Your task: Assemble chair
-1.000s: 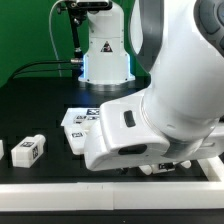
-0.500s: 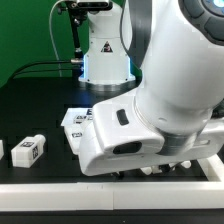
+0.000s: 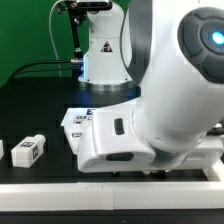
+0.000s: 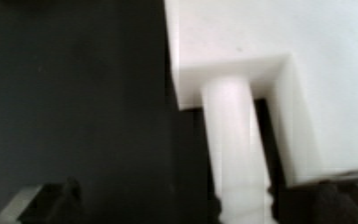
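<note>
In the wrist view a white chair part (image 4: 274,60) fills the upper area. A white bar (image 4: 229,140) runs from its notch down between my fingers. My gripper (image 4: 194,203) is open: one dark fingertip (image 4: 55,203) stands well away from the bar and the other (image 4: 336,192) is closer to it. Neither visibly touches the bar. In the exterior view the arm's body hides the gripper. A small white tagged block (image 3: 29,150) lies at the exterior view's left, and another white piece (image 3: 2,151) shows at the left edge.
A flat white tagged piece (image 3: 79,120) lies on the black table, half hidden behind the arm. The robot base (image 3: 104,55) stands at the back against a green wall. A white table edge (image 3: 60,192) runs along the front.
The arm's wrist body has swung toward the exterior view's left and nearer the camera. It now covers more of the tagged piece. The small blocks have not moved.
</note>
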Robot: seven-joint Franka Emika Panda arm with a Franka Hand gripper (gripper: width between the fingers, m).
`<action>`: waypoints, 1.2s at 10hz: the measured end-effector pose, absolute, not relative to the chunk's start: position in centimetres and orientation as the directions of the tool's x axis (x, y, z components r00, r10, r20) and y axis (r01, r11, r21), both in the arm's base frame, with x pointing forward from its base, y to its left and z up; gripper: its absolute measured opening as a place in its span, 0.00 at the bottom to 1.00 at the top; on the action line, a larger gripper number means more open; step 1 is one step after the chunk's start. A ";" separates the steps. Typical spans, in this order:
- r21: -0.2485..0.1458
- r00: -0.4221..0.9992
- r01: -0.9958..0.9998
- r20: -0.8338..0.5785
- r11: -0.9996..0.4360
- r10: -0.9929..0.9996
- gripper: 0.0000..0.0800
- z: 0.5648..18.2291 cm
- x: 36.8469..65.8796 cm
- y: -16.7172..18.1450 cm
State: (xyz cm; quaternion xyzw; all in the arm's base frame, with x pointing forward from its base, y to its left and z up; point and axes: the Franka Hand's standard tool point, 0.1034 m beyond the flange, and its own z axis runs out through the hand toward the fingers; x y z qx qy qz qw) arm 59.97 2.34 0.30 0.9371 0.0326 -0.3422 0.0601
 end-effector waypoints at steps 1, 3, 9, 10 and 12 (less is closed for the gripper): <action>0.119 0.757 0.069 -0.653 -0.990 -0.025 0.81 0.5 59.6 2.4; 0.125 0.749 0.064 -0.662 -0.990 -0.035 0.81 0.7 59.1 2.4; 0.132 0.737 0.058 -0.675 -0.990 -0.047 0.81 0.8 58.7 2.3; 0.132 0.736 0.058 -0.676 -0.990 -0.047 0.66 0.7 58.6 2.3; 0.132 0.736 0.059 -0.676 -0.990 -0.047 0.49 0.7 58.6 2.3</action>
